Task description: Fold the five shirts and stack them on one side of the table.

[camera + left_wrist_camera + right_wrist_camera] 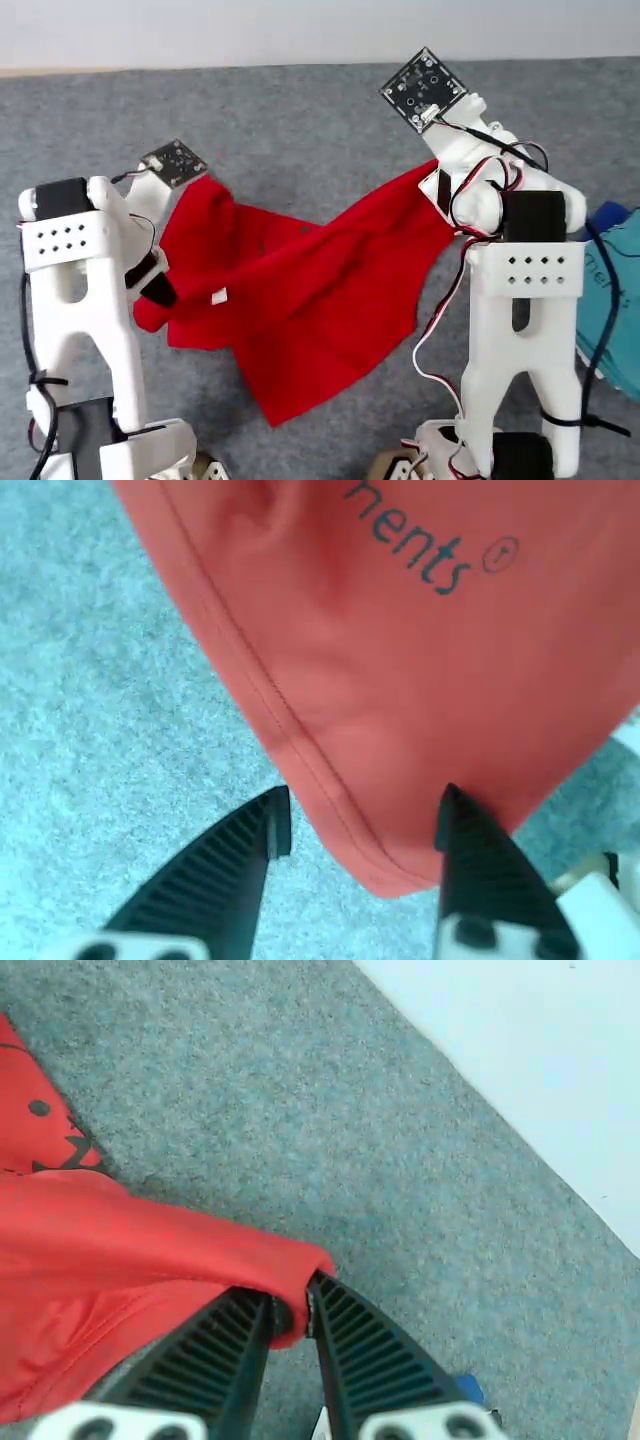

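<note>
Cloth caught fast: the right gripper (pixel 292 1305) is pinched tight on a bunched fold at one edge of the red shirt (pixel 300 300), its ribbed fingers (pixel 215 1360) pressed together with only fabric between them, above the grey felt-like worktop (pixel 300 110). Across from it, the left gripper (pixel 365 815) stands with its jaws apart, a stitched hem of the shirt lying between the two black fingertips (pixel 265 825), neither visibly pressing on it. Seen from above, the garment lies stretched and crumpled between the two white arms, drawn up to a corner at the right arm's end and rumpled against the left arm, its lower part spread in a loose point toward the front of the worktop. Dark print shows on the cloth close to the left gripper. A small white tag (pixel 218 296) sits on the shirt beside the left arm. At the right edge, partly behind the right arm and its cables, lies a teal garment (pixel 615 300), apart from the red one. A pale wall (pixel 300 30) runs behind the worktop
</note>
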